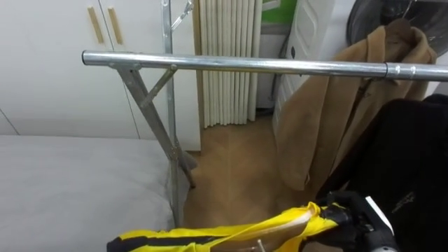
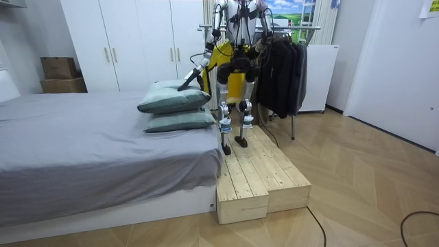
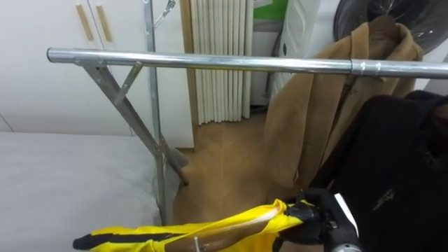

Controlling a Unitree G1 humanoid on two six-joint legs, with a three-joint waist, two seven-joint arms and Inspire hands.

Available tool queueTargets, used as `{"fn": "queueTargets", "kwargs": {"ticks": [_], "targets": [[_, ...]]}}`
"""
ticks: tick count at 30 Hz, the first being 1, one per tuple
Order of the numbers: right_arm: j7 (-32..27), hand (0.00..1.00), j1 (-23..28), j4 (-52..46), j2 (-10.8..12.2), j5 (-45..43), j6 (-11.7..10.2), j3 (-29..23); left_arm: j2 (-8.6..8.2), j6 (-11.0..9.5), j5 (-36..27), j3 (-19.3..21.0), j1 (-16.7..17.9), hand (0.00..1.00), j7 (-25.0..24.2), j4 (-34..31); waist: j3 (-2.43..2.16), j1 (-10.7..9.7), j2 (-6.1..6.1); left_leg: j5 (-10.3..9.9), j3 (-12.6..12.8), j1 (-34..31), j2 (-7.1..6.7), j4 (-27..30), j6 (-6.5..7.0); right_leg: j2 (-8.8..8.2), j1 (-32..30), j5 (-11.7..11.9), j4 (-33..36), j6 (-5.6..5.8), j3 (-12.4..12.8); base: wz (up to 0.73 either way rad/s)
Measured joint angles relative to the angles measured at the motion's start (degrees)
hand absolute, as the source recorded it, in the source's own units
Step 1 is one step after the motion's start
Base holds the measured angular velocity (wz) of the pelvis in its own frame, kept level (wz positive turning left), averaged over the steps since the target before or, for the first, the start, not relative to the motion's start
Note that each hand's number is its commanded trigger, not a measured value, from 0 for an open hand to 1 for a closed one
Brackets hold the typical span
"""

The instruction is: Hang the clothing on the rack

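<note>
Yellow garment with black trim [image 1: 238,232], on a wooden hanger [image 1: 297,221], is sitting low beneath the silver metal rail [image 1: 266,65], the right robot hand [image 1: 353,214] clamping its shoulder end. A tan coat [image 1: 329,119] and black garment [image 1: 413,161] are hanging at the rail's right. The left robot hand [image 2: 186,85] is reaching over grey-green pillows [image 2: 171,101], state unclear.

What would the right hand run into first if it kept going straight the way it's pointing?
The right hand, curled on the yellow garment, points left below the rail. Probably the rack's upright leg comes first, though depth is unclear.
</note>
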Motion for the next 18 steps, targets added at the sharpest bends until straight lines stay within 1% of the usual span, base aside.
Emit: {"fn": "queueTargets", "kwargs": {"ticks": [2,6,7,9,12,15,17,18], "targets": [[0.76,1.00,0.00,0.00,0.00,-0.41,0.00,0.01,-0.03,0.00,0.00,-0.02,-0.02,0.00,0.02,0.00,-0.02,0.04,-0.06,-0.05,0.06,-0.25,-0.05,-0.24,0.11,0.02,0.06,0.31,-0.38,0.28,0.15,-0.04],[1.12,1.00,0.02,0.00,0.00,-1.31,0.00,0.01,-0.11,0.00,0.06,-0.03,0.02,0.00,-0.14,0.00,-0.04,0.17,-0.01,-0.09,0.28,-0.33,-0.06,-0.73,0.18,0.05,-0.18,0.57,-0.30,0.12,0.16,-0.01],[1.36,1.00,0.02,0.00,0.00,-1.34,0.00,0.00,-0.11,-0.01,0.06,-0.03,0.17,0.00,-0.22,0.00,-0.06,0.33,0.03,-0.07,0.41,-0.16,0.01,-0.74,0.16,0.04,-0.16,0.72,-0.29,-0.08,-0.12,-0.04],[2.24,1.00,0.00,0.00,-0.09,-1.33,0.00,0.00,-0.10,-0.02,0.24,-0.03,0.71,0.00,-0.34,-0.12,-0.09,0.38,0.05,-0.06,0.46,0.04,0.14,-0.76,0.14,0.05,0.04,0.73,-0.27,-0.09,-0.38,-0.02],[4.02,1.00,-0.66,0.01,-0.73,-1.32,0.05,0.00,-0.10,-0.02,0.57,-0.01,1.04,0.00,-0.66,-0.67,-0.11,0.44,0.08,0.01,0.31,0.14,0.18,-0.90,0.07,0.16,0.10,0.70,-0.40,-0.10,-0.35,0.00],[5.54,1.00,-1.92,0.09,-2.18,0.17,0.17,0.00,-0.03,-0.01,0.57,-0.01,1.12,0.00,-0.89,-0.73,-0.12,0.42,0.02,0.11,0.18,0.53,0.12,-0.93,0.15,0.16,0.57,0.66,-0.67,-0.09,-0.14,0.00],[6.04,1.00,-3.69,0.18,-3.06,0.67,1.51,0.00,0.32,0.00,0.60,0.00,1.08,0.00,-1.48,-0.85,-0.15,0.27,-0.15,0.30,-0.22,0.57,0.02,-0.86,0.30,0.09,1.12,0.64,-1.35,-0.09,-0.07,0.07],[6.18,1.00,-4.31,0.46,-3.37,0.74,1.75,0.00,0.44,0.00,0.68,0.00,1.09,0.00,-1.66,-0.99,-0.14,0.28,-0.21,0.32,-0.29,0.57,0.00,-0.81,0.31,0.06,1.23,0.64,-1.45,-0.09,-0.09,0.09]]}}
